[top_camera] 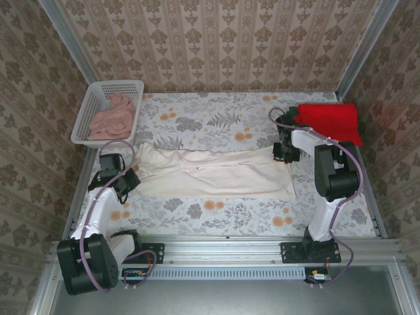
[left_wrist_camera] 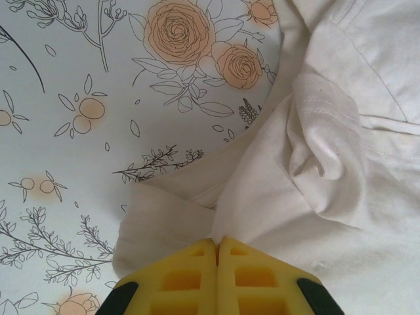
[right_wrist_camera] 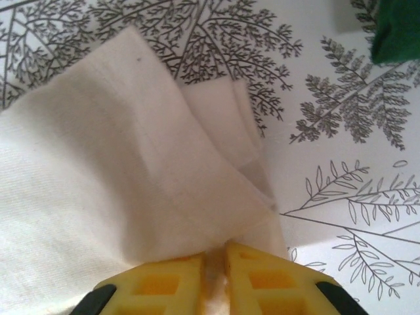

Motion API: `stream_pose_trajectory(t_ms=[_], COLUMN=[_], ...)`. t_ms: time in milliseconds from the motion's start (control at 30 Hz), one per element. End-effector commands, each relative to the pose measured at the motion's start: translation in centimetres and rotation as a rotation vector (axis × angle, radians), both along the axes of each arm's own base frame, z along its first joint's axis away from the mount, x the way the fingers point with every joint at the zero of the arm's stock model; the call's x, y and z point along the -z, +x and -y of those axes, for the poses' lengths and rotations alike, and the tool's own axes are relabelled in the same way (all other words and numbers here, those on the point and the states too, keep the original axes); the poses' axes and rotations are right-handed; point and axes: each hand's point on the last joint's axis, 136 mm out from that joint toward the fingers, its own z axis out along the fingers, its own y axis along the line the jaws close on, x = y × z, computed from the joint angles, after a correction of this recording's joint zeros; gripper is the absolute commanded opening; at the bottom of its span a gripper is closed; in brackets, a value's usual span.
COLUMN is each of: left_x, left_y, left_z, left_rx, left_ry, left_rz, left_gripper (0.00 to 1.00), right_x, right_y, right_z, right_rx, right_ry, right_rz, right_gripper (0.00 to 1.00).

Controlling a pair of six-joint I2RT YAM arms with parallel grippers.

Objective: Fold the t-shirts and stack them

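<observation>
The cream-white t-shirt (top_camera: 216,174) lies stretched left to right across the middle of the table, folded lengthwise into a long band. My left gripper (top_camera: 125,180) is shut, empty, just above its left end, where the cloth (left_wrist_camera: 315,197) bunches just ahead of the yellow fingers (left_wrist_camera: 190,275). My right gripper (top_camera: 283,152) is closing on the right end; layered cloth (right_wrist_camera: 131,190) runs between its yellow fingers (right_wrist_camera: 262,279). The bright red t-shirt (top_camera: 330,120) lies folded at the back right, on top of the dark green one, whose corner (right_wrist_camera: 397,29) shows in the right wrist view.
A white lattice basket (top_camera: 98,98) at the back left holds a pink cloth (top_camera: 113,117). The floral tablecloth (top_camera: 216,121) covers the table. Patterned walls close in the back and both sides; a metal rail (top_camera: 223,246) runs along the near edge.
</observation>
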Motion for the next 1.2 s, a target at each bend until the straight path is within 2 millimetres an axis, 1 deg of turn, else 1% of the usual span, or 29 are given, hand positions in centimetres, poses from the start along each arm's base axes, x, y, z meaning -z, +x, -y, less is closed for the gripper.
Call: stream_pose_trajectory(t_ms=[0, 233, 367, 500, 633, 667, 700, 733, 767, 800, 833, 900, 967, 1000, 1033, 1067, 1100, 1167], left_x=[-0.1, -1.5, -2.2, -2.0, -1.3, -1.1, -0.9, -0.7, -0.6, -0.8, -1.1, -2.1, -3.3, -3.7, -4.0, -4.1, -3.9, -2.5], left_y=[-0.1, 0.0, -0.3, -0.9, -1.6, -1.8, -1.9, -2.1, -2.1, -1.9, -1.6, -0.9, -0.1, 0.4, 1.0, 1.5, 1.9, 2.7], left_z=[-0.3, -0.2, -0.4, -0.8, -1.1, -1.2, -1.2, -1.2, -1.2, -1.1, -0.9, -0.8, -0.8, -0.6, 0.1, 0.5, 0.9, 1.9], left_rx=[-0.011, -0.011, -0.02, -0.048, -0.088, -0.097, -0.102, -0.108, -0.108, -0.106, -0.095, -0.078, -0.049, -0.026, 0.026, 0.052, 0.075, 0.113], left_ry=[0.007, 0.002, 0.012, 0.029, 0.027, 0.026, 0.025, 0.024, 0.022, 0.016, 0.011, 0.011, 0.039, 0.052, 0.057, 0.063, 0.068, 0.063], left_rz=[-0.007, 0.031, 0.047, 0.045, 0.036, 0.029, 0.026, 0.02, 0.023, 0.034, 0.048, 0.085, 0.129, 0.148, 0.166, 0.151, 0.126, 0.05], left_gripper=[0.0, 0.0, 0.0, 0.0, 0.0, 0.07, 0.16, 0.24, 0.39, 0.48, 0.51, 0.63, 0.67, 0.67, 0.67, 0.66, 0.63, 0.61], right_x=[-1.6, -4.3, -5.9, -7.1, -7.7, -7.7, -7.6, -7.2, -6.7, -6.2, -5.6, -4.7, -4.0, -3.7, -3.5, -3.2, -3.1, -2.6], right_y=[-0.1, -1.8, -3.2, -4.8, -6.3, -6.7, -7.0, -7.3, -7.4, -7.4, -7.4, -7.0, -6.5, -6.4, -6.2, -6.1, -6.0, -5.9], right_z=[-0.1, -0.2, 0.3, 0.6, 0.4, 0.2, 0.2, 0.2, 0.3, 0.2, 0.1, -0.3, -0.5, -0.6, -0.6, -0.7, -0.8, -0.9], right_rx=[0.002, 0.004, 0.009, 0.023, 0.031, 0.03, 0.028, 0.028, 0.03, 0.029, 0.027, 0.024, 0.024, 0.026, 0.025, 0.025, 0.026, 0.027], right_ry=[0.015, 0.031, 0.016, 0.012, 0.038, 0.045, 0.049, 0.051, 0.05, 0.053, 0.061, 0.077, 0.089, 0.091, 0.093, 0.097, 0.1, 0.108], right_rz=[0.036, 0.082, 0.097, 0.098, 0.096, 0.092, 0.092, 0.089, 0.087, 0.08, 0.068, 0.055, 0.051, 0.05, 0.05, 0.048, 0.046, 0.041], right_gripper=[0.12, 0.07, 0.04, 0.01, 0.02, 0.02, 0.03, 0.03, 0.04, 0.04, 0.04, 0.03, 0.02, 0.02, 0.02, 0.02, 0.02, 0.02])
